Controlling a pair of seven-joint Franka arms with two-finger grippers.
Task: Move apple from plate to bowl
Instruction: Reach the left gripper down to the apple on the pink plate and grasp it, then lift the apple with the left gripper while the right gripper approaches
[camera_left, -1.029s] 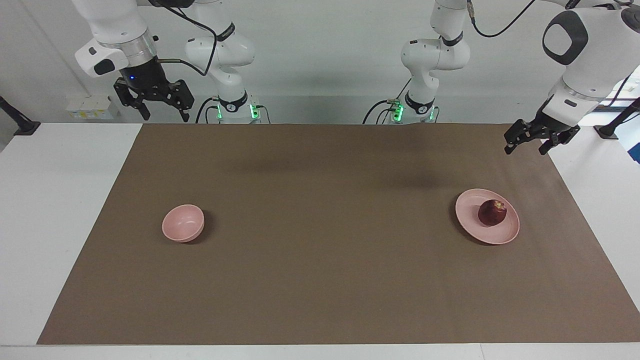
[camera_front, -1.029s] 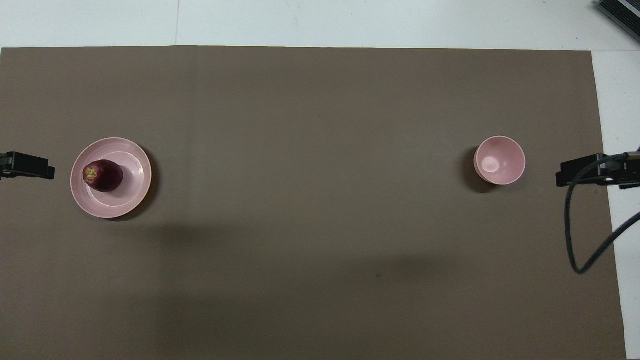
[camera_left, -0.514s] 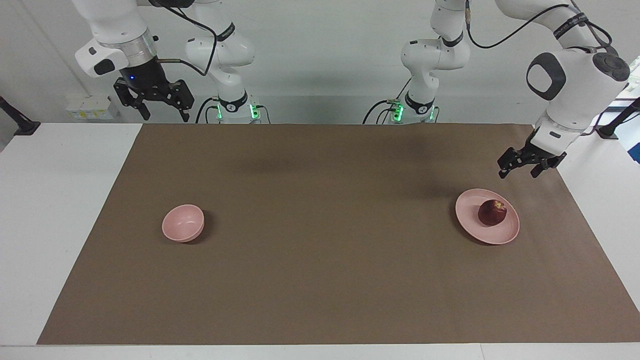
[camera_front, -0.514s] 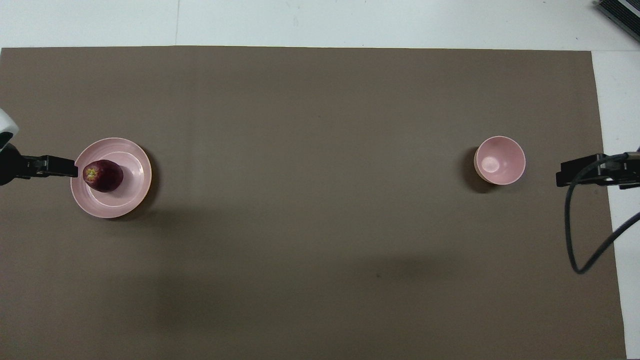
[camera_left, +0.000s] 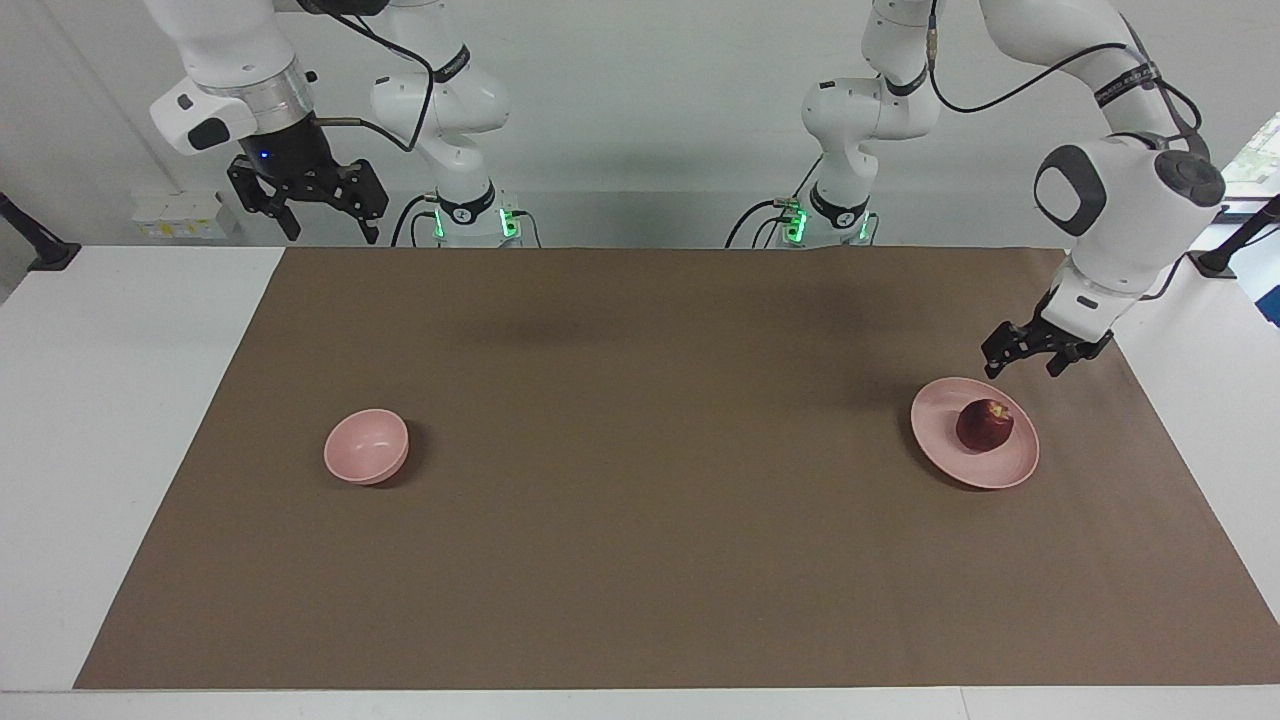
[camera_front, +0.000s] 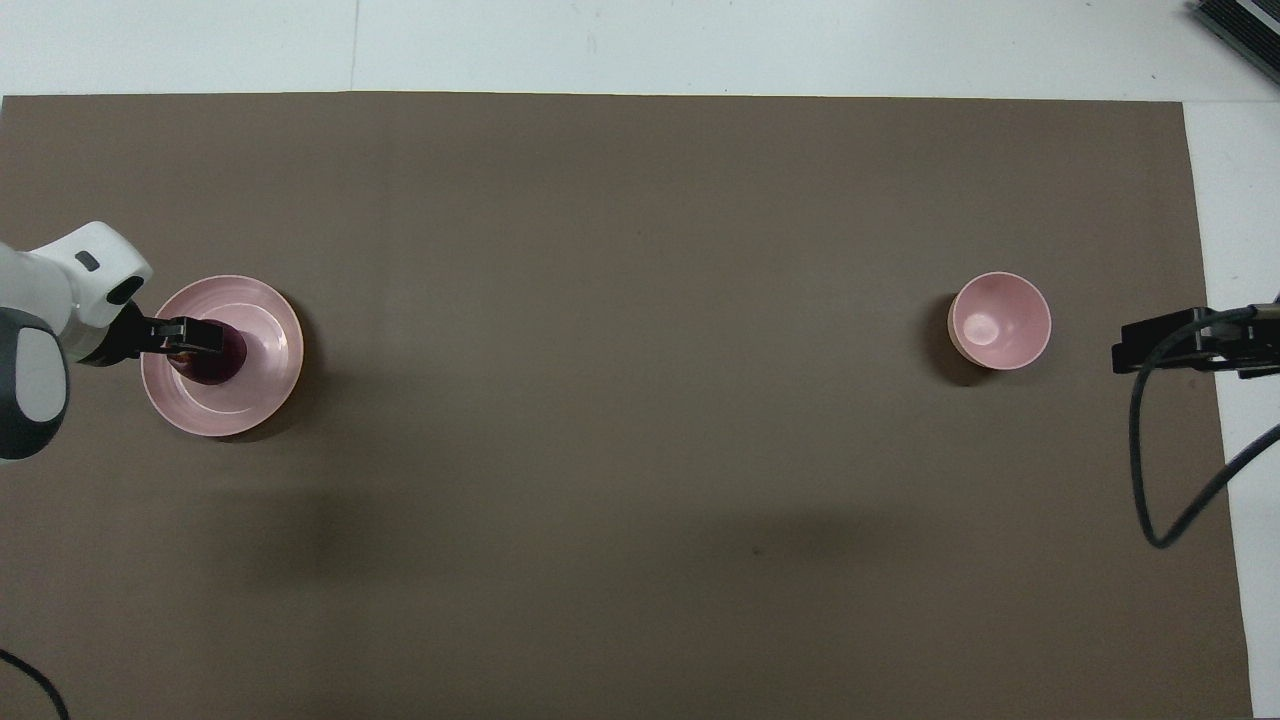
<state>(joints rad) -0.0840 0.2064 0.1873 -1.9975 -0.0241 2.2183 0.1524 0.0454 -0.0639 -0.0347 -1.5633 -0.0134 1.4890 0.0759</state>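
Observation:
The dark red apple (camera_left: 985, 425) lies on the pale pink plate (camera_left: 940, 425) toward the left arm's end of the table. My left gripper (camera_left: 1021, 366) is open and hangs a little above the apple. In the overhead view it (camera_front: 200, 337) covers part of the apple (camera_front: 228, 360) on the plate (camera_front: 270, 305). The small pink bowl (camera_left: 366, 446) stands empty toward the right arm's end and also shows in the overhead view (camera_front: 999, 320). My right gripper (camera_left: 334, 236) waits open, high over the table's edge by its base, and its tips show in the overhead view (camera_front: 1125, 350).
A brown mat (camera_left: 640, 560) covers most of the white table, with the plate and bowl on it. A black cable (camera_front: 1150, 480) hangs from the right arm over the mat's edge.
My left gripper has come down and moved in from the table's end until it is over the plate and apple. The right arm, apple, plate and bowl have not moved.

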